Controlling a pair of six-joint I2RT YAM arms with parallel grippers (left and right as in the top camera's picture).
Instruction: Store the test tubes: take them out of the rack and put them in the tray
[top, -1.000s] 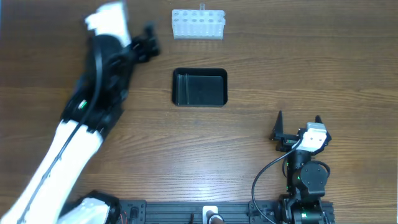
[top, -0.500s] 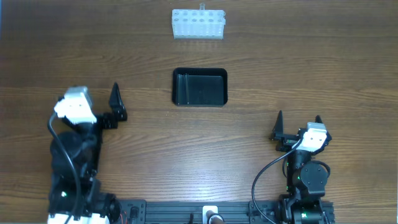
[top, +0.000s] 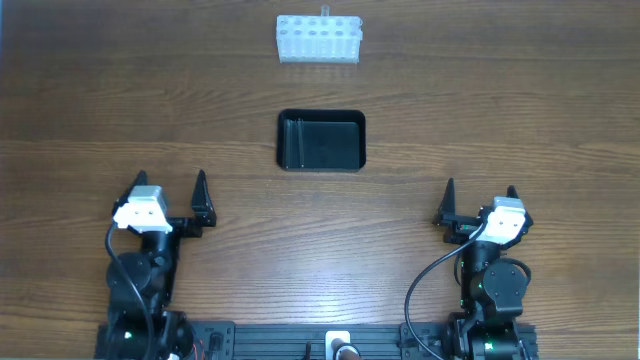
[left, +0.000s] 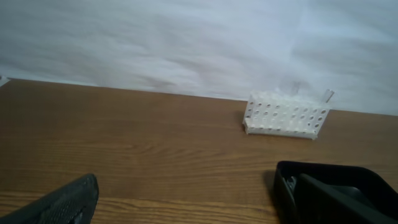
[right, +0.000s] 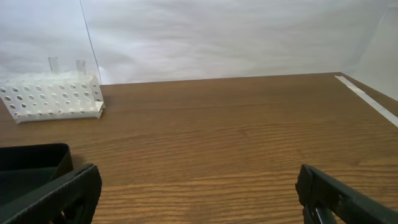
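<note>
Left claw (top: 170, 178) and right claw (top: 480, 187) gape open; tubes (right: 81, 66) in the far rack (top: 318, 40) seem light, slick, brittle: pinch their tops gently.

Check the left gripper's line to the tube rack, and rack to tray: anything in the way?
Nothing visible. Bare table lies between the left gripper and the rack; the black tray sits to the side of that line, nearer the middle. From rack to tray there is only open wood.
</note>
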